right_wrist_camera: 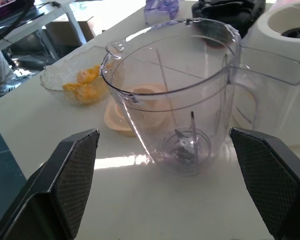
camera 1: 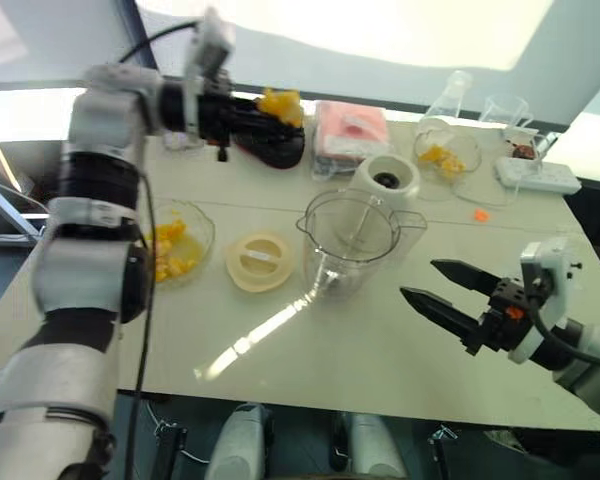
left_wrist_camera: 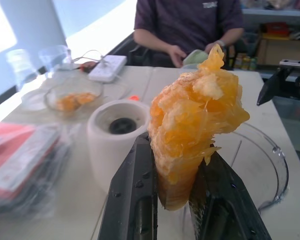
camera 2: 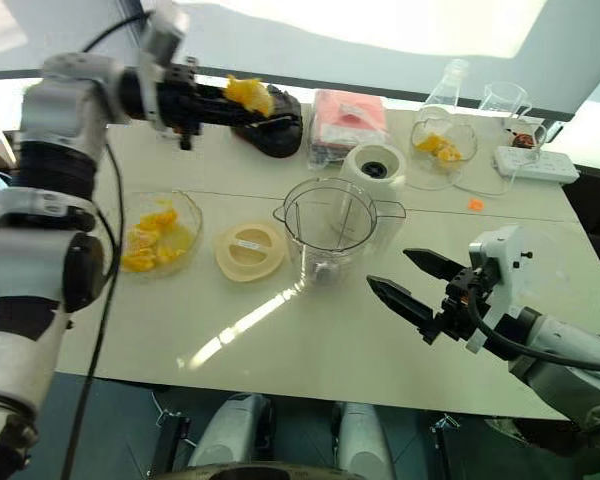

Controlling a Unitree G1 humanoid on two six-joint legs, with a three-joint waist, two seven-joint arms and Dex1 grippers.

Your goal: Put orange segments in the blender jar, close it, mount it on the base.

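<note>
My left gripper [camera 1: 280, 112] is raised over the back of the table, shut on an orange segment [left_wrist_camera: 192, 125]. The clear blender jar [camera 1: 350, 240] stands upright and uncovered at mid-table, its blades visible inside [right_wrist_camera: 185, 147]. Its cream lid [camera 1: 260, 261] lies flat to the jar's left. The white blender base [camera 1: 385, 180] stands just behind the jar. A glass bowl of orange segments [camera 1: 175, 245] sits at the left. My right gripper [camera 1: 435, 285] is open, raised over the table to the right of the jar, fingers pointing at it.
A second glass bowl with orange pieces [camera 1: 445, 158] sits at the back right, beside glass beakers [camera 1: 505, 110] and a white power strip [camera 1: 535, 178]. A pink packet [camera 1: 350, 130] and a black object [camera 1: 275, 148] lie at the back. A person sits beyond the table [left_wrist_camera: 190, 25].
</note>
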